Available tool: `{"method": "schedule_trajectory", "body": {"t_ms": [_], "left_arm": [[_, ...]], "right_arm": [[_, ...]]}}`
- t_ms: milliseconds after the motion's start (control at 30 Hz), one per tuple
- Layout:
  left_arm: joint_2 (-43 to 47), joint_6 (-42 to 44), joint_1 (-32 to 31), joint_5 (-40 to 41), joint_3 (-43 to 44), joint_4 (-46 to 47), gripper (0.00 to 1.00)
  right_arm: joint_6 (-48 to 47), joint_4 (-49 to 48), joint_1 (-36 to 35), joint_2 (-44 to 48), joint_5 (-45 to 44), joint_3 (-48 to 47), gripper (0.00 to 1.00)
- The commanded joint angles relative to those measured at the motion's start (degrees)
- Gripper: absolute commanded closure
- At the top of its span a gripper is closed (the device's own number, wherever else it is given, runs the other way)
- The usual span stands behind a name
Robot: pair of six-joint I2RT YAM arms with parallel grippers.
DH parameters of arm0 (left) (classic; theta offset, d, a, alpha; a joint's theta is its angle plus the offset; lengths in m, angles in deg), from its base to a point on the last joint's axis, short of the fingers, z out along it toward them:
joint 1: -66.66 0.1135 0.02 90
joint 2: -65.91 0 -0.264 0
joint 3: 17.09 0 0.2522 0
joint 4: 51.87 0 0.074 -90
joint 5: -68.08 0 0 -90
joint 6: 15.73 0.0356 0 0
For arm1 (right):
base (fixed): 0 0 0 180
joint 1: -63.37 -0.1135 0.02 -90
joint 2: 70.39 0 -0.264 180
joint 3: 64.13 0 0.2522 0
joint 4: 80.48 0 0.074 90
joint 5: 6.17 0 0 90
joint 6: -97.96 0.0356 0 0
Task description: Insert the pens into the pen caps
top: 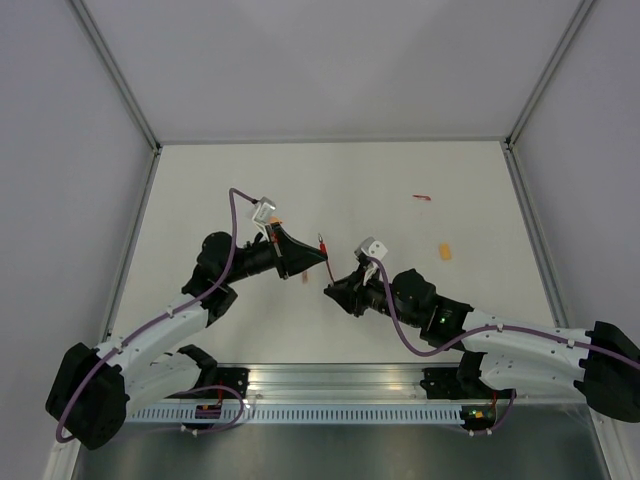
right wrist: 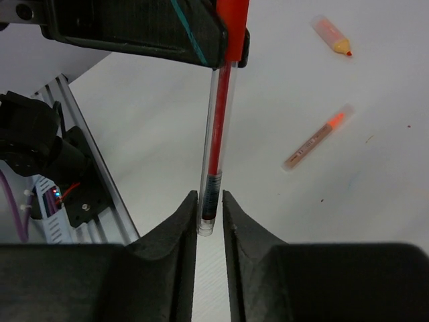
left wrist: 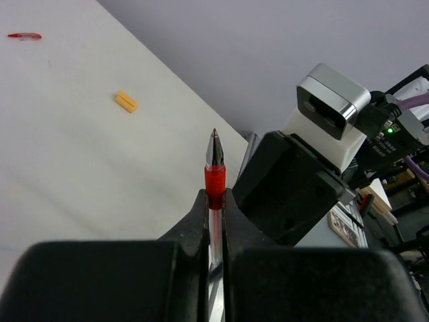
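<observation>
My left gripper is shut on a red pen at its red grip, and the metal tip points away from the wrist. The pen's clear barrel runs down to my right gripper. The barrel's back end sits between the slightly parted jaws, against the left finger with a gap on the right. A red pen cap and an orange pen cap lie on the table to the far right. An orange-pink pen lies on the table below.
A second short orange-tipped piece lies on the table beyond the orange-pink pen. The right arm's wrist camera is close beside the held pen. The slotted metal rail runs along the near edge and grey walls enclose the white table.
</observation>
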State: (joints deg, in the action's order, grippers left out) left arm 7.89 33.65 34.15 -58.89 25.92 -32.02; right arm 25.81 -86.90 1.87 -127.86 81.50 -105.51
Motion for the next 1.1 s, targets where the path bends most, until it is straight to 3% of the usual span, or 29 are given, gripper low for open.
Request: {"method": "schedule_trajectory", "body": {"t_ms": [0, 100, 200, 367, 800, 867, 933, 967, 1033, 1067], "left_arm": [[0.28, -2.62, -0.36, -1.88, -0.52, 6.64, 0.98], [-0.86, -4.37, -0.62, -2.40, -0.78, 9.27, 0.93], [-2.45, -5.52, -2.02, -2.67, -1.39, 14.63, 0.73], [-5.52, -4.03, -4.40, -2.58, -1.13, 17.10, 0.64], [-10.00, -4.12, -7.56, 1.29, -4.91, 31.42, 0.69], [-11.23, -4.03, -8.00, 1.11, -4.47, 32.57, 0.75], [-12.72, -4.20, -8.53, 0.76, -4.21, 34.85, 0.90], [-13.25, -4.46, -8.53, 0.33, -4.21, 35.91, 0.96], [-14.31, -5.08, -8.53, -0.21, -4.47, 39.76, 0.98], [-14.40, -5.43, -8.53, -0.29, -4.56, 40.74, 0.98]], "right_arm": [[0.44, -3.37, 0.06, -0.01, 1.19, -0.86, 0.78], [0.61, -3.98, 0.06, -0.09, 1.62, -0.68, 1.00], [0.79, -4.34, 0.06, -0.10, 1.54, -0.51, 1.00], [1.58, -4.86, 0.06, 0.26, 1.01, 0.02, 1.00], [4.39, -7.32, 0.06, 3.42, -3.56, 2.57, 1.00], [4.30, -7.32, 0.06, 3.59, -3.74, 2.74, 1.00], [4.48, -7.32, 0.15, 3.60, -3.30, 2.74, 1.00], [4.57, -7.32, 0.15, 3.60, -3.04, 2.74, 0.98], [4.57, -6.37, 0.06, 3.33, -2.77, 2.31, 0.88], [4.57, -5.84, 0.06, 3.25, -2.60, 2.13, 0.68]]}}
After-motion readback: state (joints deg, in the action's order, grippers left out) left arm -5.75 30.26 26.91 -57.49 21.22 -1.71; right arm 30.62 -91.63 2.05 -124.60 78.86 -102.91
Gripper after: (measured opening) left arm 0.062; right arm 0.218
